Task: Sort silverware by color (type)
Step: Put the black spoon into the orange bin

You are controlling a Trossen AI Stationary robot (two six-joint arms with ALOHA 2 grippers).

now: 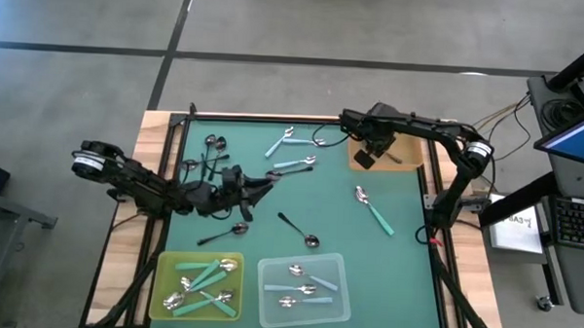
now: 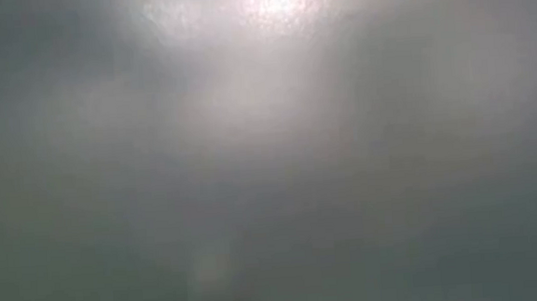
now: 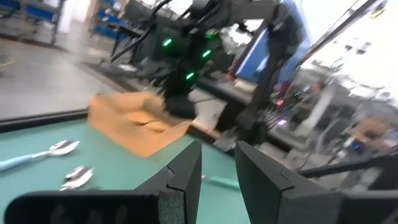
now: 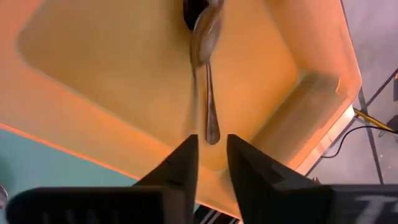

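Nearest, along the table's front edge, the yellow tray [image 1: 168, 277] holds several teal-handled spoons [image 1: 206, 276]. Just beside it, the clear tray [image 1: 335, 266] holds light blue-handled spoons [image 1: 304, 289].

Beyond the trays, loose silverware lies on the green mat [image 1: 405, 265]. One black-handled spoon [image 1: 298, 229] lies just past the clear tray and another black spoon [image 1: 222, 235] just past the yellow one. A lone teal spoon [image 1: 373, 209] lies well apart on the right side.

At mid-table the left gripper [image 1: 260, 188] is held well above the mat. Its fingers [image 3: 186, 171] stand parted, with nothing between them.

Farther back, three light blue spoons [image 1: 290, 166] lie near the middle. A cluster of black spoons [image 1: 211, 145] sits toward the far left corner.

At the far right, the right gripper [image 4: 211, 140] points down into the orange tray [image 4: 311, 93]. Its jaws are apart and grasp nothing. A spoon in the tray [image 4: 208, 68] lies just beyond the fingertips, its shiny bowl farthest from them. It is streaked with blur, and I cannot tell its handle colour.

The table-height camera gives only grey haze.
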